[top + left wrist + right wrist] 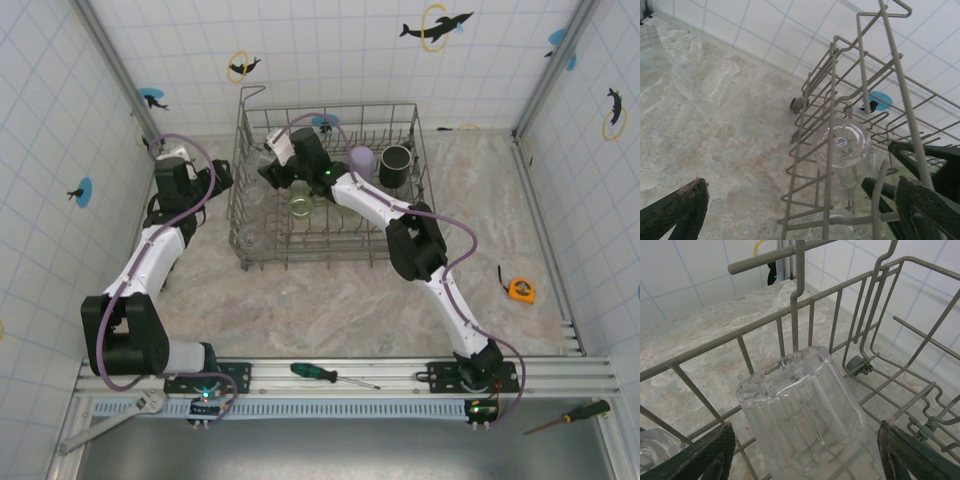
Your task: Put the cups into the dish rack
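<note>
On your left, the left pincer (802, 196) hangs spread and empty just outside the dish rack (330, 106), over the bench (330, 310). Inside the rack, the right pincer (805, 430) is spread either side of a clear cup (800, 405) standing mouth-down by the tines. Its pads seem clear of the plastic, though the view cuts off low. Further right sit a lilac cup (361, 160) and a black mug (395, 165). You look to be at the grasp, so next close on the clear cup without clipping the wires
</note>
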Robot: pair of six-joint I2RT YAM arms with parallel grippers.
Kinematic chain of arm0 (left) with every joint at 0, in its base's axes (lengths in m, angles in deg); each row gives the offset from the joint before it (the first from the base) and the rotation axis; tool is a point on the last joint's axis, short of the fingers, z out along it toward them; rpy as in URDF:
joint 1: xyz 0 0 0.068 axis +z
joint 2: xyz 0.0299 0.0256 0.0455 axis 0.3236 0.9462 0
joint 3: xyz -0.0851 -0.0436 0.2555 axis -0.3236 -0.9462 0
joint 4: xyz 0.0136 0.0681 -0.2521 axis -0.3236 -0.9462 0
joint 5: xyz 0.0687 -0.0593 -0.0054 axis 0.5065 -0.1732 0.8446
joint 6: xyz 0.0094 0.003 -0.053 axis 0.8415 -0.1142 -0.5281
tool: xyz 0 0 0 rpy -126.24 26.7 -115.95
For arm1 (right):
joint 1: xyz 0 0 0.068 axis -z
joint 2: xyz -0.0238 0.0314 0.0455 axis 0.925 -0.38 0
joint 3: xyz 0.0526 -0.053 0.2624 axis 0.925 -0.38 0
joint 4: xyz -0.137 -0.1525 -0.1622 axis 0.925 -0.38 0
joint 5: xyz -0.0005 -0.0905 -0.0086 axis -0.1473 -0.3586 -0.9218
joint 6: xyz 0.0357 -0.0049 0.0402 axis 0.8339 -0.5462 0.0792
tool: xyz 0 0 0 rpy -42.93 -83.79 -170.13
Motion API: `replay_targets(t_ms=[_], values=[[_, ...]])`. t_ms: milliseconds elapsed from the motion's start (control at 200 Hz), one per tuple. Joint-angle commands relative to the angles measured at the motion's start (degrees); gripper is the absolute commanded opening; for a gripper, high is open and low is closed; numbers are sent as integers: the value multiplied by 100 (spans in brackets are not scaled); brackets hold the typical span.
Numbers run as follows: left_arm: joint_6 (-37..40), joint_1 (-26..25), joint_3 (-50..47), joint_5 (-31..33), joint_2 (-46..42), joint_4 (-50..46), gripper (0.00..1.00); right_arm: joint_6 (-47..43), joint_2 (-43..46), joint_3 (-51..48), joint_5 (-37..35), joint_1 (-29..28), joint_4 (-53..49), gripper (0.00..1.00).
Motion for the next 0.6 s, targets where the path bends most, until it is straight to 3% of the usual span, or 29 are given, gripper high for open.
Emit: replay_targets(t_ms=[0,245,596], values=[[18,-160,52,-631,193,-154,98,-229,-227,351,108,-3,39,77],[10,-385,50,-899,429,-128,98,-350,-533,657,167,-34,19,76],[102,-1099,211,-1078,612,-92,98,-751,-553,653,14,-96,-295,78]])
